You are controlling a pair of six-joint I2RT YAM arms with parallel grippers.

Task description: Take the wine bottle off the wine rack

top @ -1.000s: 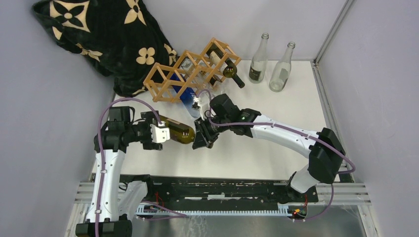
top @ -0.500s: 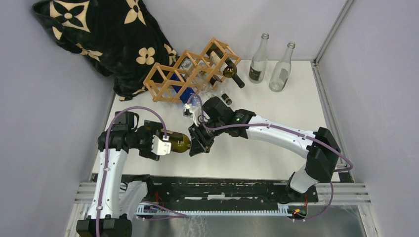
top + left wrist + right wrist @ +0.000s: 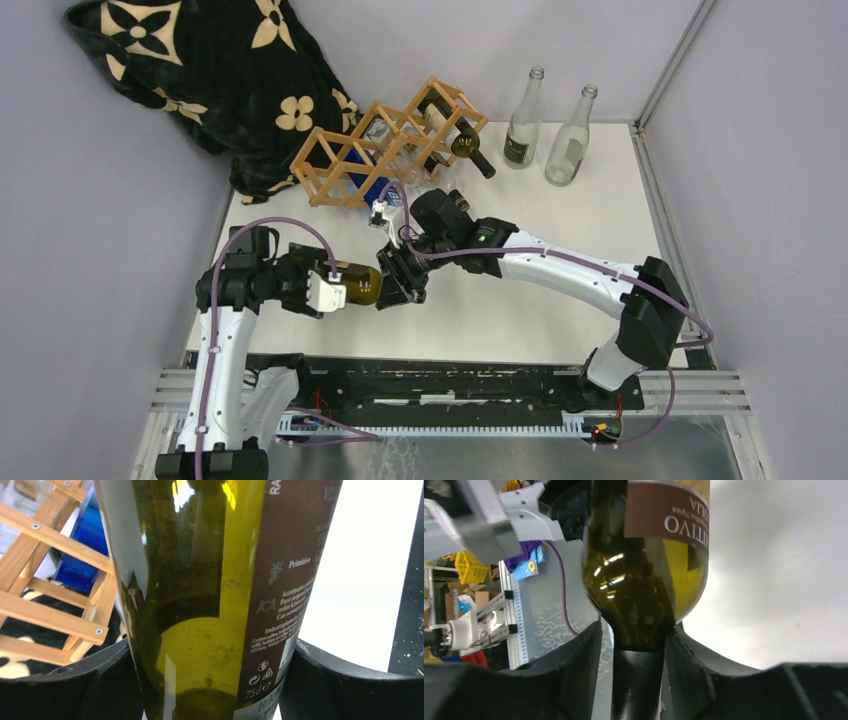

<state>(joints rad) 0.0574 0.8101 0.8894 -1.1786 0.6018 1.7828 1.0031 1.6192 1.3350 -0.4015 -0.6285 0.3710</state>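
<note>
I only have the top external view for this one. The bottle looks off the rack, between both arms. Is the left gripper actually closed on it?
Observer: Yes. In the left wrist view, the left gripper has its fingers pressed against both sides of the bottle.
Operator: And the right one?
Observer: In the right wrist view, the right gripper straddles the neck, with a thin gap showing on one side.
Operator: Any label on it?
Observer: Yes, a brown label with pale print runs along the body.
</note>
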